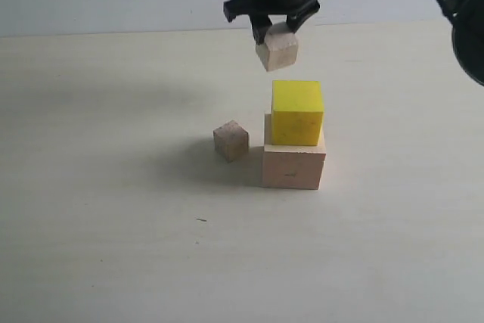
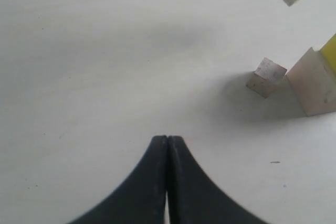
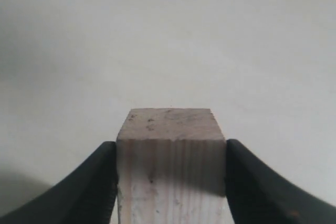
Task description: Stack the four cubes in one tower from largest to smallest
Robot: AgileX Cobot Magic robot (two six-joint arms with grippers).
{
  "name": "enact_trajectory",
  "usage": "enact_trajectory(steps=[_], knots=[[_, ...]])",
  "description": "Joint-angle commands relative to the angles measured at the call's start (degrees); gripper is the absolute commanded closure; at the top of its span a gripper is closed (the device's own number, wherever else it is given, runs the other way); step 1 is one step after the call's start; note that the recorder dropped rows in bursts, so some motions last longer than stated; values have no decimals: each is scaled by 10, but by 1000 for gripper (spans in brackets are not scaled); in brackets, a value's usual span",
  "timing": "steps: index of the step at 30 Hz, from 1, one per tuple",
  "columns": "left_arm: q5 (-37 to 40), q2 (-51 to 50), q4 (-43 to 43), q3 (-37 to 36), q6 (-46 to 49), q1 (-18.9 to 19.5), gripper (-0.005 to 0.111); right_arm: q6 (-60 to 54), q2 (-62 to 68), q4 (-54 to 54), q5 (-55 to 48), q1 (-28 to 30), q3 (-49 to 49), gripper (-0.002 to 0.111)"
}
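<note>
The large pale cube (image 1: 293, 166) stands on the table with the yellow cube (image 1: 297, 112) on top of it. My right gripper (image 1: 277, 32) hangs in the air above and a little left of the yellow cube, shut on the smaller tan cube (image 1: 277, 48); in the right wrist view that cube (image 3: 170, 161) fills the gap between both fingers (image 3: 92, 187). The smallest tan cube (image 1: 231, 140) lies on the table just left of the large cube and shows again (image 2: 266, 77) in the left wrist view. My left gripper (image 2: 167, 139) is shut and empty over bare table.
The table (image 1: 113, 247) is a plain pale surface, with a pale wall behind its far edge. A dark part of the right arm (image 1: 465, 13) fills the top right corner of the exterior view.
</note>
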State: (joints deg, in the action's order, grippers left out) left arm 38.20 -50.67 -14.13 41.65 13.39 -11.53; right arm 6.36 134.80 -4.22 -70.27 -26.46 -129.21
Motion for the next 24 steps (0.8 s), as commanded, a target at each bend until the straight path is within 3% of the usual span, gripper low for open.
enact_trajectory(steps=[1,9,18,24], knots=[[-10,3,-1,-1,3,2,107,15,-42,-12,3,16,-17,108],[-10,3,0,-1,3,2,107,61,-128,4,3,33,12,108],[-10,3,0,-1,3,2,107,87,-337,83,3,32,256,108],[-10,3,0,-1,3,2,107,103,-365,154,3,26,370,108]])
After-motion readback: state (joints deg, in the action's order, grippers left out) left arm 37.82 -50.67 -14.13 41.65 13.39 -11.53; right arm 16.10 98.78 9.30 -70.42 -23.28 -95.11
